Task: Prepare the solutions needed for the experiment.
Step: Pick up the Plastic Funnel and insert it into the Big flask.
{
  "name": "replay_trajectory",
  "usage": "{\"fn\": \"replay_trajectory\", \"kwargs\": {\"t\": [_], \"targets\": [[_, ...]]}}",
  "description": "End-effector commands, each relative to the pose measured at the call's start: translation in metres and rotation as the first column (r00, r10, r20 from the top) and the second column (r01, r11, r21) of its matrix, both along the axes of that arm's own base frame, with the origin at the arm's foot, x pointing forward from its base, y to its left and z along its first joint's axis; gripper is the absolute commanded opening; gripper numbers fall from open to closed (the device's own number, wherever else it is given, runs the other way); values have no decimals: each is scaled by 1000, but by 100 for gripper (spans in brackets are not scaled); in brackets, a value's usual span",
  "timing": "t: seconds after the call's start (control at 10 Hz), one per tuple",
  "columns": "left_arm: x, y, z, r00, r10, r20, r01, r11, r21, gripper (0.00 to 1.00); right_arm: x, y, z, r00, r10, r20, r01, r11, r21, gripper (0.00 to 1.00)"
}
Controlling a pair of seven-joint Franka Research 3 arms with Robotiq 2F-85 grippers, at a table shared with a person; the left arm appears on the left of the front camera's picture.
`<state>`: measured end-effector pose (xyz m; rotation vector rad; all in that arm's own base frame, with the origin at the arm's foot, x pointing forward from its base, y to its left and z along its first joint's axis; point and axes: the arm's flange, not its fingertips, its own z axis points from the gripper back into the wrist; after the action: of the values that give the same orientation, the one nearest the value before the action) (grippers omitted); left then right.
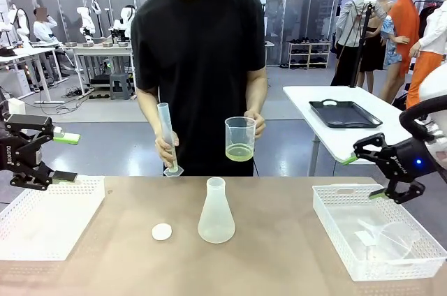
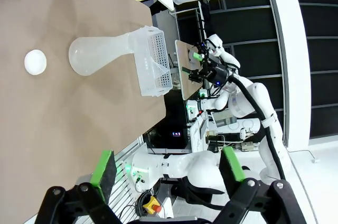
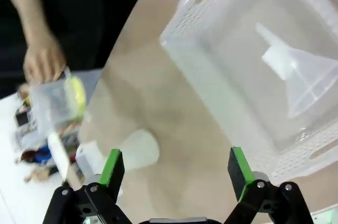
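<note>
pale yellow-green liquid (image 1: 239,152) in a clear beaker (image 1: 239,128), frosty see-through flask (image 1: 216,219), white cap (image 1: 162,232), white hole-dotted basket (image 1: 391,267), tan table (image 1: 279,254), plain black tee (image 1: 199,45) on the person

Left tool (image 1: 66,157) and right tool (image 1: 362,178) gape wide, seemingly empty.

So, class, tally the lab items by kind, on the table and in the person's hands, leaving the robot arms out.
Baskets: 2
Conical flask: 1
Round cap: 1
Funnel: 1
Beaker of yellow-green solution: 1
Measuring cylinder: 1
Total: 7
</note>
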<state>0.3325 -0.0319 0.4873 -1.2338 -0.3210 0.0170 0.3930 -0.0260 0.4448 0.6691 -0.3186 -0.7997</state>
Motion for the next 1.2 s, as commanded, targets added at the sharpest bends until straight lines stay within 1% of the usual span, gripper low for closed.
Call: {"fn": "replay_trajectory", "kwargs": {"t": [0.0,0.1,0.2,0.4,0.5,0.6,0.7,0.9,1.0,1.1], "targets": [[2,-2,1,1000,-4,5,4,1000,-19,100,-50,11,-17,974,-136,-183,127,990,-59,100],[2,-2,1,1000,-4,5,4,1000,-19,100,-52,6,-19,966,-160,-206,149,987,-65,100],[2,-2,1,1000,-4,5,4,1000,-19,100,-53,2,-22,948,-188,-258,170,981,-88,100],[2,-2,1,1000,-4,5,4,1000,-19,100,-56,1,-28,936,-187,-298,167,982,-89,100],[2,-2,1,1000,-4,5,4,1000,-19,100,-61,-1,-29,908,-251,-335,220,967,-127,100],[2,-2,1,1000,-4,5,4,1000,-19,100,-58,1,-25,917,-294,-268,273,955,-113,100],[2,-2,1,1000,-4,5,4,1000,-19,100,-14,-12,-18,937,-180,-299,163,983,-83,100],[2,-2,1,1000,-4,5,4,1000,-19,100,-14,-12,-18,937,-180,-299,163,983,-83,100],[2,-2,1,1000,-4,5,4,1000,-19,100,-16,-12,-12,932,-207,-296,188,978,-93,100],[2,-2,1,1000,-4,5,4,1000,-19,100,-9,-18,-25,889,-307,-339,278,951,-132,100]]}}
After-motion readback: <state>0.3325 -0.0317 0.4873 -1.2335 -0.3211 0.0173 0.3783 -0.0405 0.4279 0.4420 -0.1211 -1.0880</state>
